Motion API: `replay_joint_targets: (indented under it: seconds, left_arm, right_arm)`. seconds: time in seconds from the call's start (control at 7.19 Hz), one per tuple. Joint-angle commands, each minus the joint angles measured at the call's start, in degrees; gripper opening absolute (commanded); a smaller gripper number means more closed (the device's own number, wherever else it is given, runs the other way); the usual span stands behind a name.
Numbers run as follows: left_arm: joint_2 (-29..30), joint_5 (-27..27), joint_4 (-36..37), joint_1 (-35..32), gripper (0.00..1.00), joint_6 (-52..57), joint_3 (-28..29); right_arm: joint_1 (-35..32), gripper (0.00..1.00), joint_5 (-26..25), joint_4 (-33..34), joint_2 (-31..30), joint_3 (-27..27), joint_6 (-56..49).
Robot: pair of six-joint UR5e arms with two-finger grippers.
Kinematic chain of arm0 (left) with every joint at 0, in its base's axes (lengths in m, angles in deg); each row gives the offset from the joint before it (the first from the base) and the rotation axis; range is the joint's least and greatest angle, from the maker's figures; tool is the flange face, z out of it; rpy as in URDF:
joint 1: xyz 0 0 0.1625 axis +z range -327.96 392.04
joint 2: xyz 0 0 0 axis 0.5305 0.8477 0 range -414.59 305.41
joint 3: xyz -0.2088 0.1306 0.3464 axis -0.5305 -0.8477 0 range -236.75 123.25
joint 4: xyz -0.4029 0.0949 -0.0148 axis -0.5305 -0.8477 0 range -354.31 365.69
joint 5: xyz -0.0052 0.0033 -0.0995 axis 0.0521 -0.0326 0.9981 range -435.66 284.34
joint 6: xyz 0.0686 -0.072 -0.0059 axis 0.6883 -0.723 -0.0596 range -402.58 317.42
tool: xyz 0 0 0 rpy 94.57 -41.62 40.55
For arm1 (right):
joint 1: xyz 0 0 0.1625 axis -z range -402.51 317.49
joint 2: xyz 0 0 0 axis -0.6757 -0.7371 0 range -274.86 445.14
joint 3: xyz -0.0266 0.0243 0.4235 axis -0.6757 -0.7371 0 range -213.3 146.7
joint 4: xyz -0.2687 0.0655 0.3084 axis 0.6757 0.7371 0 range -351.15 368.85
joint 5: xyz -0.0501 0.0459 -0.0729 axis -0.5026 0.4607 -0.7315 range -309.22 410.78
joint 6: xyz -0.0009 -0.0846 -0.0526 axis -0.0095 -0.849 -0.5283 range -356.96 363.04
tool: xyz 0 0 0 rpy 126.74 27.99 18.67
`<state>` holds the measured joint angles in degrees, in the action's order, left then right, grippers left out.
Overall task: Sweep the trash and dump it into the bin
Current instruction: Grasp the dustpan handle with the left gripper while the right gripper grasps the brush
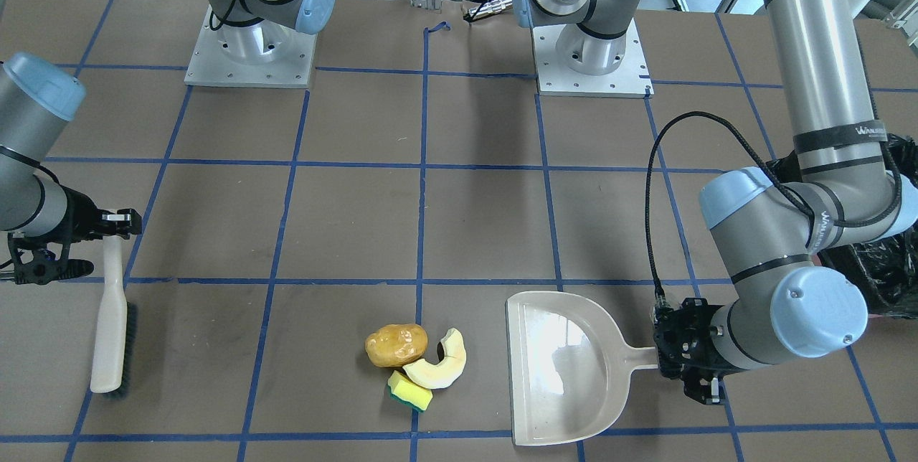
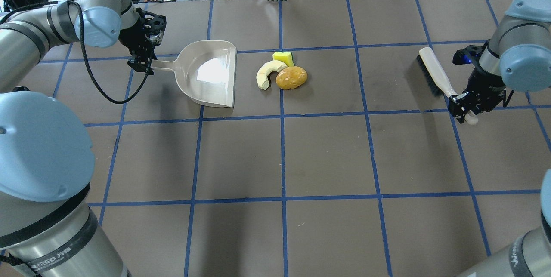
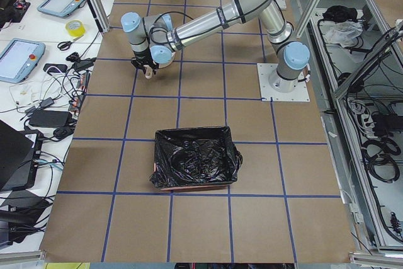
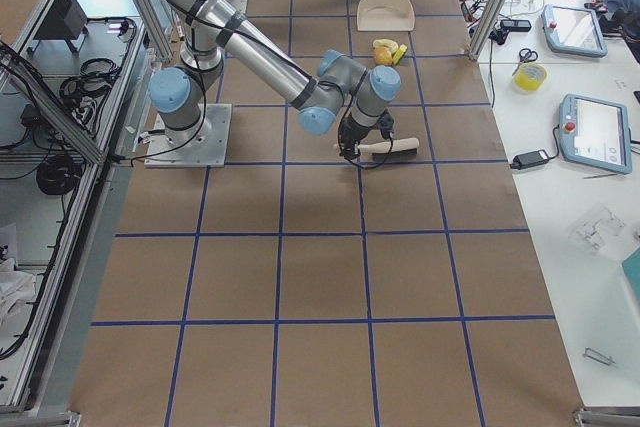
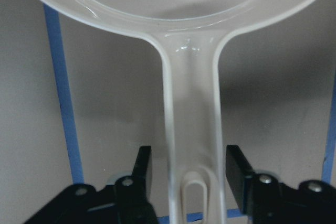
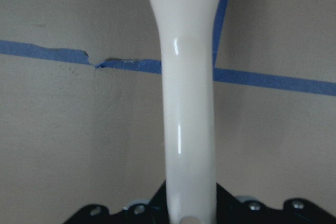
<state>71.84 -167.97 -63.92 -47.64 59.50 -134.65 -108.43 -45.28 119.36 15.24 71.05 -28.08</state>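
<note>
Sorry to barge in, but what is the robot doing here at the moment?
It is set up to sweep trash. The right gripper is shut on the brush handle, off to one side. The left gripper is open, its jaws straddling the dustpan handle. The dustpan lies empty on the table, mouth facing the potato, slice and sponge huddled nearby. Nothing is swept in yet; the bin sits apart.

- The counter (image 2: 327,161) is brown, gridded with blue tape lines.
- The dustpan (image 2: 211,75) is glossy beige.
- The brush (image 2: 434,75) has a cream handle and black bristles.
- The potato-like lump (image 2: 291,78) is glossy golden-brown.
- The crescent slice (image 2: 267,72) is pale beige.
- The sponge (image 2: 283,57) is yellow, backed with green.
- The bin (image 3: 192,131) has a shiny black liner over a pinkish edge.
</note>
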Motion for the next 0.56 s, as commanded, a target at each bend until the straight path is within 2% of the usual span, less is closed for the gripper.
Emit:
replay_joint_targets:
  seconds: [0.0,0.28,0.42]
  left_arm:
    - [-0.04,0.03,0.00,-0.21,0.42,-0.04,0.03]
    - [0.05,-0.23,0.09,-0.12,0.27,-0.04,0.47]
    - [0.14,-0.23,0.09,-0.12,0.26,-0.12,0.73]
  right_arm:
    - [-0.09,0.17,0.08,-0.29,-0.41,-0.28,0.35]
    - [-0.52,0.17,0.26,-0.38,-0.50,-0.28,1.67]
    - [-0.53,0.19,0.26,-0.38,-0.33,-0.28,1.67]
